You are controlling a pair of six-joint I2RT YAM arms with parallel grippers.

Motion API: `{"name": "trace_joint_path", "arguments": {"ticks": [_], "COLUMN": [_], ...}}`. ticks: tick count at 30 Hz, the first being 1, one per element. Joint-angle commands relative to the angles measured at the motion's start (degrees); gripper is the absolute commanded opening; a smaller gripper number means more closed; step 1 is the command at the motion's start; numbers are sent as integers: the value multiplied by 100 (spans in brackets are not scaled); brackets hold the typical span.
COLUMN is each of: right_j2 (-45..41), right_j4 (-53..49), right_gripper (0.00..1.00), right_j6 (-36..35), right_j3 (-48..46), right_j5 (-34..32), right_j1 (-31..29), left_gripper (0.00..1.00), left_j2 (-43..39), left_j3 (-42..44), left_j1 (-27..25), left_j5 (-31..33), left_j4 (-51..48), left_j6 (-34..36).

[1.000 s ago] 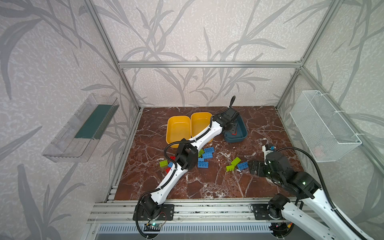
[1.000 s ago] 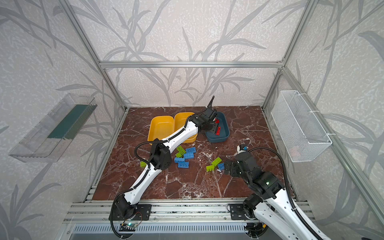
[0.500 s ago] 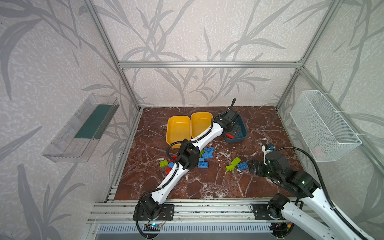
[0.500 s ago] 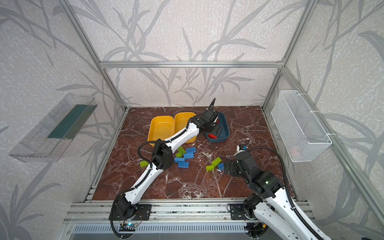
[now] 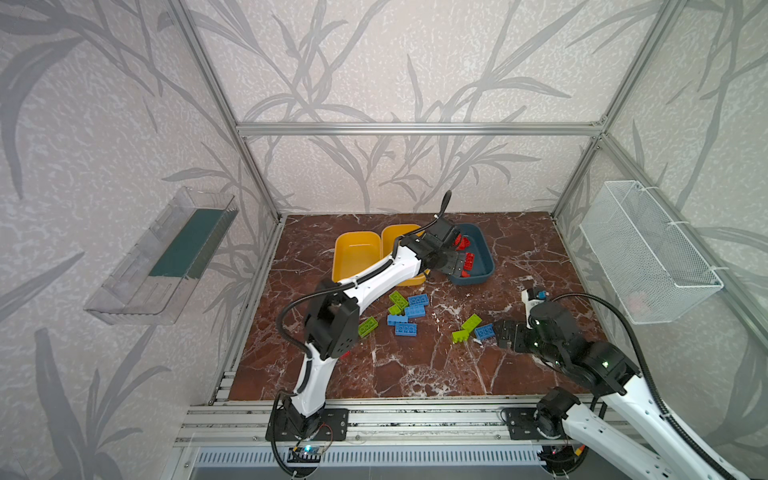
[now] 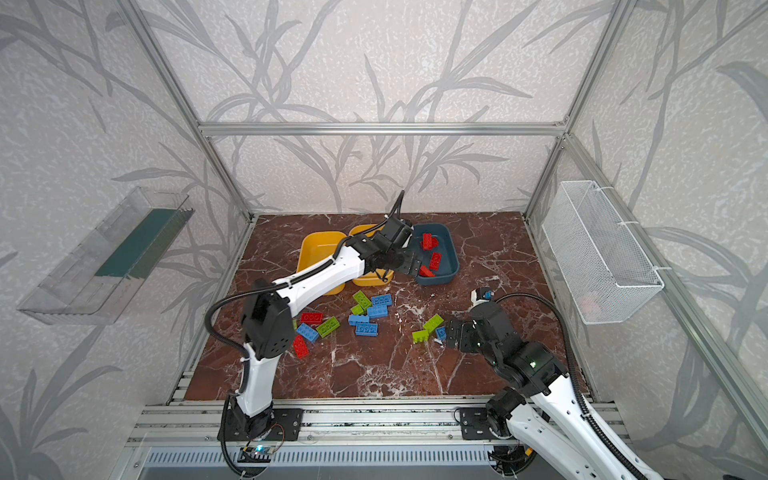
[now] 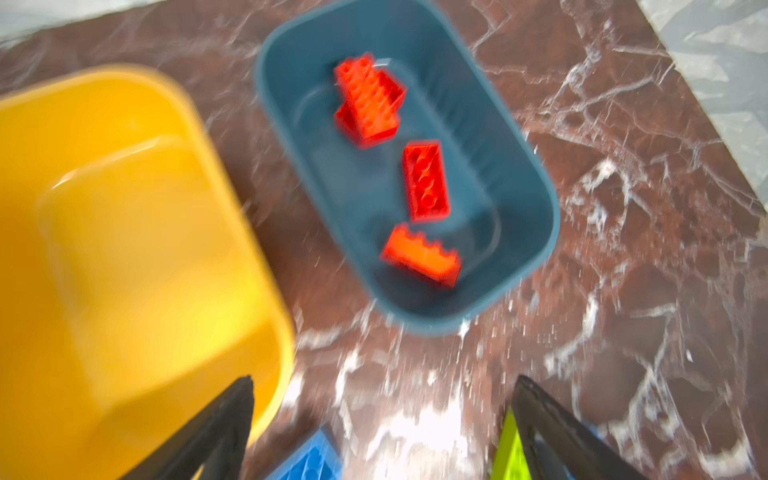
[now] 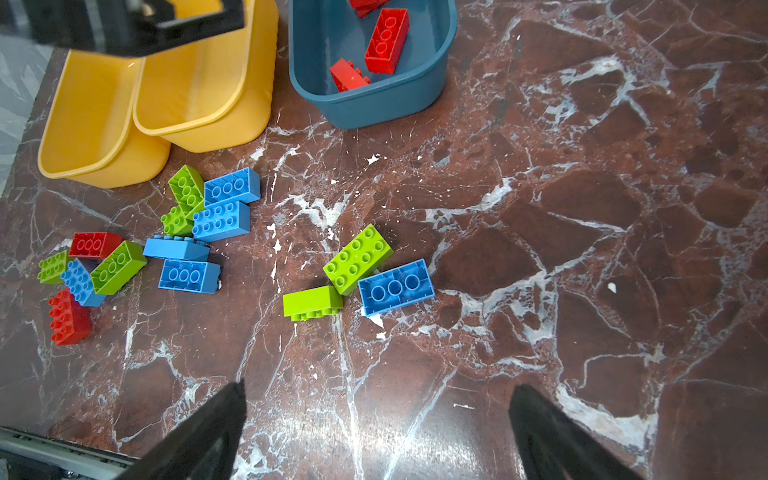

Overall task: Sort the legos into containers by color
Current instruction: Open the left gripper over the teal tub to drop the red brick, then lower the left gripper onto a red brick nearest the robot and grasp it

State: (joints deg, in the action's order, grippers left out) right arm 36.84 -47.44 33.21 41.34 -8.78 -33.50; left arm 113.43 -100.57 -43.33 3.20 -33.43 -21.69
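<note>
Work is being carried out on a red-brown, white-veined marble tabletop (image 5: 415, 374) enclosed by leaf-patterned wall panels (image 5: 415, 83). One clear plastic tray (image 5: 166, 257) and one white wire mesh basket (image 5: 648, 257) are being carried on the side walls. Three containers are being kept at the far side of the tabletop: two shallow yellow plastic tubs (image 8: 199, 83), side by side, and one dark teal plastic tub (image 5: 484, 249) just beside them.

Eighteen bricks are being counted. Four red studded plastic bricks (image 7: 426, 180) are being held in the dark teal plastic tub, two of them overlapping. Fourteen are being left on the tabletop: six blue studded plastic bricks (image 8: 189, 276), six lime-green studded plastic bricks (image 8: 357, 257) and two more red ones. These are being grouped in three clusters:
- four blue and two green in front of the yellow plastic tubs;
- two green, two red and one blue nearer the left edge;
- two green and one blue near the right gripper (image 8: 376, 388).

The left gripper (image 6: 409, 266) is being held at the near left corner of the dark teal plastic tub, fingers spread with nothing between them. The right gripper is being held just beside the cluster of three, fingers likewise spread and gripping nothing.
</note>
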Motion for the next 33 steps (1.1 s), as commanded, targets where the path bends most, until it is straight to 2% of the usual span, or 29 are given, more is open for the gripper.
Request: {"name": "trace_joint_path", "arguments": {"ticks": [1,4,7,11,18,25,33], "right_j2": [44,101,294,671,1211,1422,1352], "right_j4": [229,449,602,802,985,907,697], "right_gripper": [99,99,99,99,99,99,99], "right_j6": [21,78,114,191,524,678,743], "right_j3": [-124,-208,-200,-124,88,272,320], "right_j5": [255,375,352,251,-134,-381,-592], "right_j1": [-94,-253,-518,-958,-1821,-2230,-2318], "left_gripper": [97,97,97,99,99,99,99], "left_j2": [-887,-1790,-2460,-3122,-3763,-3712,-3348], "left_j3": [1497,2885,3910,4889,5741,6160,6070], "left_j1": [33,35,64,191,997,1927,2211], "left_j5": [604,1095,1685,1898,1612,844,402], "left_j4": [435,513,394,467,829,1509,1745], "left_j6": [-663,-1027,-1171,-1225,-1111,-963,-774]}}
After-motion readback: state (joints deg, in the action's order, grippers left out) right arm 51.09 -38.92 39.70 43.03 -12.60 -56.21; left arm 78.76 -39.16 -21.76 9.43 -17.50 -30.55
